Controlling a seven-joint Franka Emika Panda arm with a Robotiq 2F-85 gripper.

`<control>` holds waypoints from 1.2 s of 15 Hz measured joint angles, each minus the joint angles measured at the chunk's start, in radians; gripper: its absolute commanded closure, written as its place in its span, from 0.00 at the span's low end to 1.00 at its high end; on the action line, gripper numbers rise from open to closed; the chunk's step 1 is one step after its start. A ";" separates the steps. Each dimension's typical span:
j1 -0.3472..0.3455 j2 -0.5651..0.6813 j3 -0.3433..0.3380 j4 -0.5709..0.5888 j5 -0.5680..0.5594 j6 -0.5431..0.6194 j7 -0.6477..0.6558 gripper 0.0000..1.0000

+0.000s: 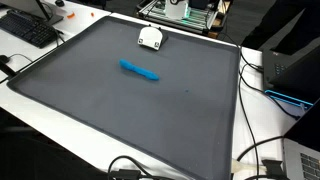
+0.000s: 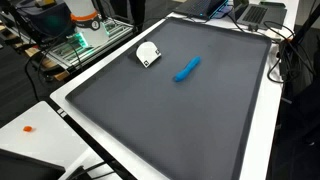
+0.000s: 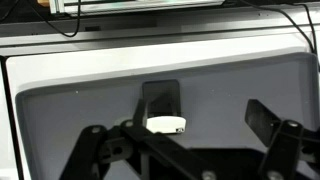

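A small white object with a dark mark (image 1: 150, 38) lies near one edge of the dark grey mat (image 1: 120, 110); it also shows in the other exterior view (image 2: 148, 53). A blue elongated object (image 1: 139, 70) (image 2: 187, 68) lies nearer the mat's middle, apart from the white one. My gripper (image 3: 212, 112) shows only in the wrist view. Its two dark fingers are spread wide and hold nothing. The white object (image 3: 166, 125) sits just below the left finger in that view; they do not touch. The blue object is out of the wrist view.
The mat (image 2: 170, 120) covers a white table. A keyboard (image 1: 25, 30) lies off one corner. A metal rack with green parts (image 2: 80, 35) stands behind the white object. Cables (image 1: 262, 150) and a laptop (image 1: 303, 160) lie along one side. A small orange item (image 2: 28, 128) lies on the white surface.
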 measured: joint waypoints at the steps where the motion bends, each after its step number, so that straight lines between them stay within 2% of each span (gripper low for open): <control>1: 0.000 0.000 0.000 0.000 0.000 0.000 0.000 0.00; 7: 0.000 0.001 0.000 0.000 0.001 0.001 0.001 0.00; 9: -0.003 0.011 0.000 -0.007 0.029 0.025 0.043 0.00; 11: -0.007 0.027 0.004 -0.032 0.085 0.087 0.117 0.00; 18: -0.018 0.124 0.027 -0.204 0.271 0.422 0.360 0.00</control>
